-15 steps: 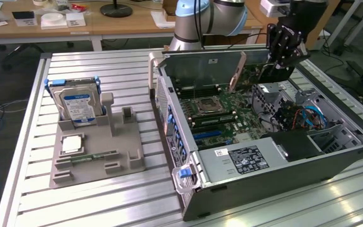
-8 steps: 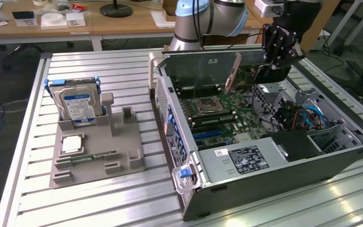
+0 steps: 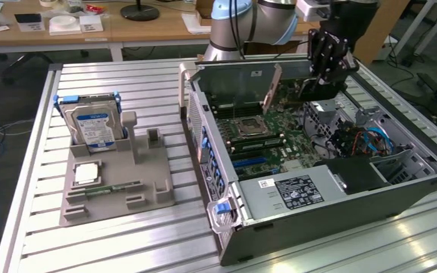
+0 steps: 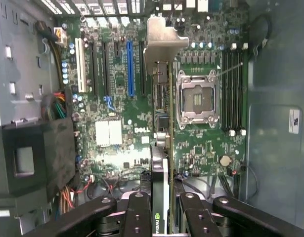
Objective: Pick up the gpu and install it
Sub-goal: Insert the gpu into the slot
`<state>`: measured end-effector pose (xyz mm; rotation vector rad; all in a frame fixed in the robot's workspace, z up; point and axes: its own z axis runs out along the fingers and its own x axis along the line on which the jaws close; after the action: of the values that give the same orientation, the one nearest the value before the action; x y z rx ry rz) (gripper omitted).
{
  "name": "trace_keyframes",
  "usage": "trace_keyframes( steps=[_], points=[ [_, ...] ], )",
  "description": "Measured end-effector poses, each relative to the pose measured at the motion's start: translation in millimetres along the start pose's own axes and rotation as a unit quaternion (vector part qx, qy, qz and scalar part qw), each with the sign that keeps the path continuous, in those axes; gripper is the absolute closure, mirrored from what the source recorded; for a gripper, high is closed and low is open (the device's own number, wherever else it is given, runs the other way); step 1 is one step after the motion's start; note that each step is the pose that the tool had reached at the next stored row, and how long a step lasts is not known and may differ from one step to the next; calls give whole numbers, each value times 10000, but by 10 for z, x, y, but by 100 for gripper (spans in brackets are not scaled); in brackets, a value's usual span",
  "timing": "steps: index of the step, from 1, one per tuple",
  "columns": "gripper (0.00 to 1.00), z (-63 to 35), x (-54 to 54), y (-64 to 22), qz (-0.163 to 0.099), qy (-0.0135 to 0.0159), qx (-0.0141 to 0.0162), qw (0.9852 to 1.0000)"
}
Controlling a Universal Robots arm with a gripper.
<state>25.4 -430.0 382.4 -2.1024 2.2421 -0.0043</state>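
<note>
Silver tabletop point(image 3: 127, 79) is carrying a grey tray point(image 3: 154, 193) with a hard drive point(image 3: 93, 122) at the exterior view's left and an open computer case point(image 3: 340, 222) at its right. Inside, the claw point(image 4: 165, 202) is clamping the gpu point(image 4: 160, 173) edge-on over the motherboard point(image 4: 117, 133), between a blue slot point(image 4: 130, 69) and the processor socket point(image 4: 197, 98).

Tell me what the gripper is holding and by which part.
The gripper holds the gpu, clamped across its flat faces at the end opposite its silver bracket.
</note>
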Motion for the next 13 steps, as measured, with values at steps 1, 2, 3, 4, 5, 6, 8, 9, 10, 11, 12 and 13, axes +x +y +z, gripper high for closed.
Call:
trace_keyframes(
  steps=[1,2,3,4,5,6,8,9,10,11,12,13],
  points=[
    [73,-1,2,23,0,0,1,10000],
    [73,-1,3,50,-1,0,3,10000],
    [73,-2,5,75,-2,1,4,10000],
    [73,-3,6,99,-2,2,6,10000],
    [73,-4,8,118,-2,3,6,10000],
    [73,-5,8,124,-2,3,7,10000],
    [73,-5,8,125,-3,3,7,10000],
    [73,-4,8,125,-3,3,7,10000],
    [73,-4,8,125,-3,3,7,10000],
    [73,-4,8,125,-3,3,7,10000],
    [73,-4,8,125,-3,3,7,10000],
    [73,-4,8,125,-3,3,7,10000]
  ],
)
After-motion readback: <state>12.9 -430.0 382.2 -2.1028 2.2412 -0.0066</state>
